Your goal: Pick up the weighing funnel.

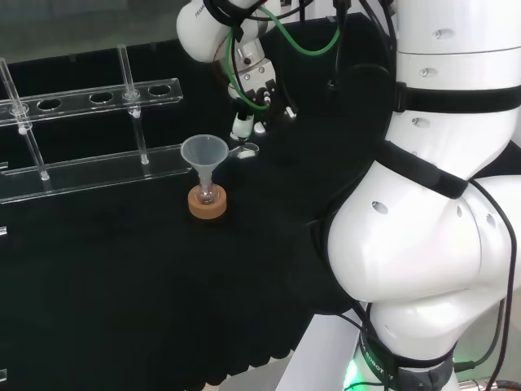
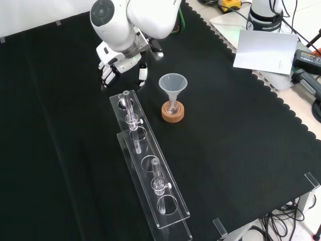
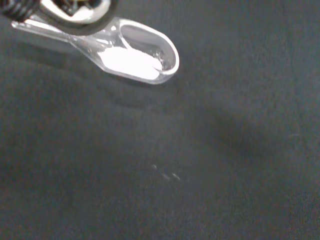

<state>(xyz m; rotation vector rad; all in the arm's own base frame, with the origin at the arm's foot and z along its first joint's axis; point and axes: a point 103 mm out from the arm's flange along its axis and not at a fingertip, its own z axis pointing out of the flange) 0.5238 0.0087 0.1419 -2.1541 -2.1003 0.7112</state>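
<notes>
**Status:** we cannot confirm that the pick-up is complete. In the wrist view the weighing funnel (image 3: 137, 55) lies right at the hand (image 3: 75, 7). Its stem runs beneath a blurred part of the hand, and its scoop carries a white deposit (image 3: 131, 61) that looks like powder. We cannot tell whether the hand has closed on the stem. Nor can we tell whether the piece rests on the desk (image 2: 241, 140) or sits just clear of it.

**Outstanding, in our judgement:** a confirmed grip, then a lift clear of the cloth, kept level because of the contents.

**Views compared:** the head view places the weighing funnel (image 1: 247, 149) directly below the hand (image 1: 242, 122). It lies just beside the funnel (image 1: 204, 151), which stands on its cork ring (image 1: 207, 204). The contents cannot be read at that distance. The front view shows the hand (image 2: 111, 64) low over the cloth, left of the funnel (image 2: 173, 83) and near the end of the clear rack (image 2: 150, 170).
</notes>
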